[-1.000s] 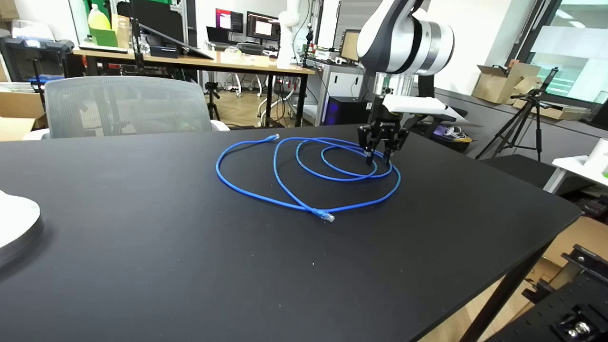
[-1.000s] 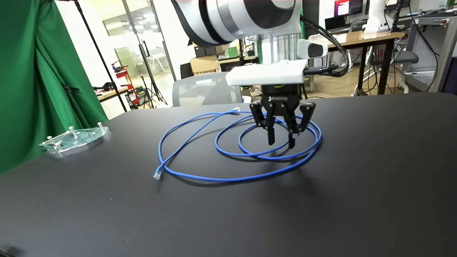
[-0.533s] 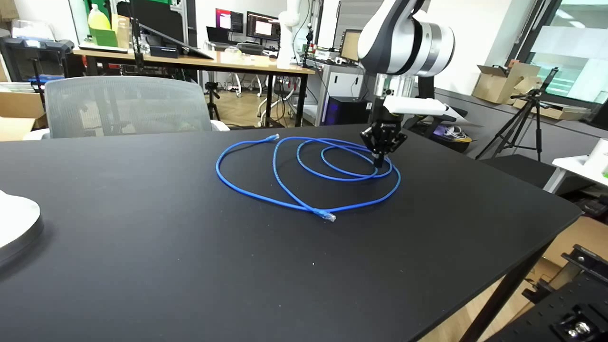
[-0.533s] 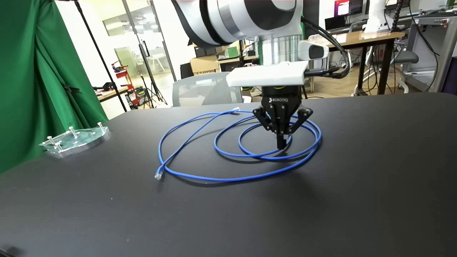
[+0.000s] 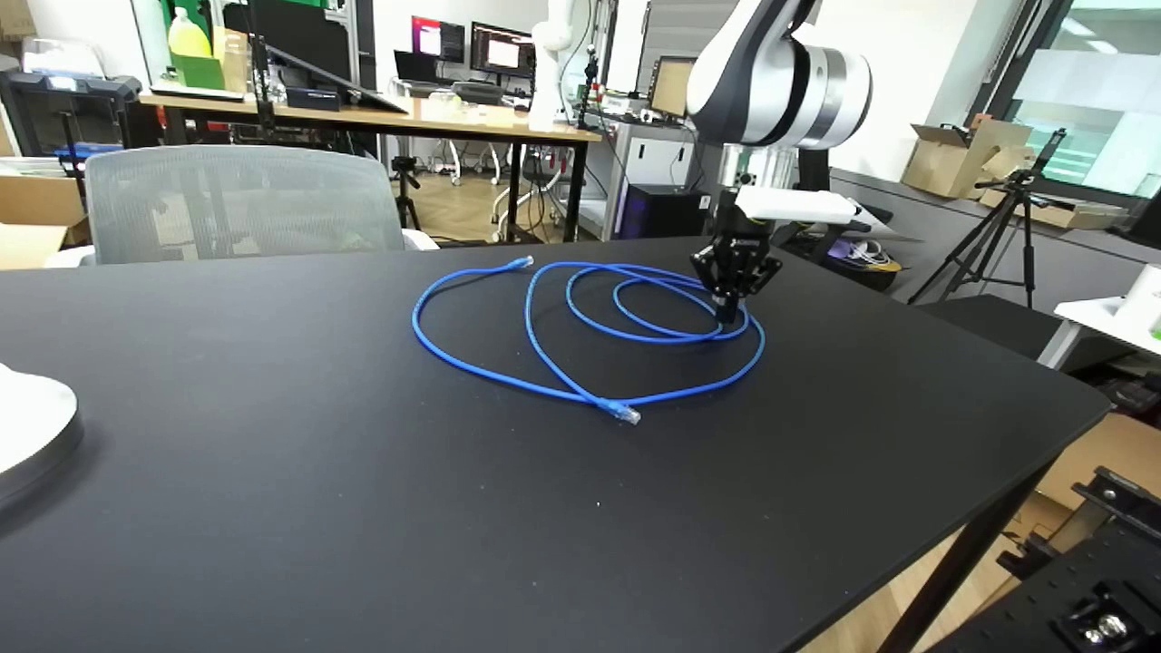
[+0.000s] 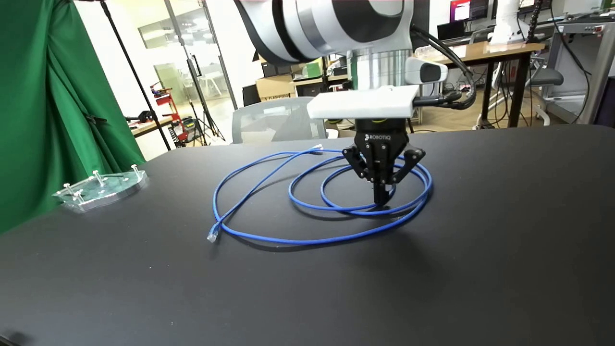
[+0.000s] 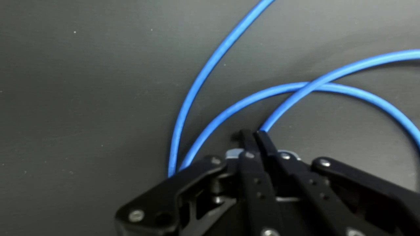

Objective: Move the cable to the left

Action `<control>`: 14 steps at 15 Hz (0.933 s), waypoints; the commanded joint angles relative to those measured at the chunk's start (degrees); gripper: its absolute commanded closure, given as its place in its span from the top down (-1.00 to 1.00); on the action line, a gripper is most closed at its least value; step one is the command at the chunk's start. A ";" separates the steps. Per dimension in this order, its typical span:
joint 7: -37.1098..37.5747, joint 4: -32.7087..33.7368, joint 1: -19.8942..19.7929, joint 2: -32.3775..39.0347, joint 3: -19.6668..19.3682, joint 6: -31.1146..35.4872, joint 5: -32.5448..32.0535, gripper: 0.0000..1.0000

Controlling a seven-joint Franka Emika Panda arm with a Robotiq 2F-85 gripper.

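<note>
The gripper has its fingers together at the blue cable; whether they pinch it is hidden. In the wrist view one strand emerges towards one o'clock, and two vanish behind the gripper towards eight. In both exterior views the loops spread towards nine across the black table. Farther that way, in an exterior view, a cut-off white object defies naming.
</note>
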 commanded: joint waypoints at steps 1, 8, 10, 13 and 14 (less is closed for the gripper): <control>0.87 1.17 -0.25 -0.11 -0.26 -1.20 0.86 -0.22; 3.20 1.04 0.25 -0.07 -0.93 0.47 1.93 0.74; 3.83 1.13 0.39 -0.20 -0.88 0.70 2.27 0.96; 4.66 1.66 0.90 -0.01 -1.04 0.76 2.47 1.00; 4.96 1.87 1.14 0.11 -1.17 0.68 2.27 1.00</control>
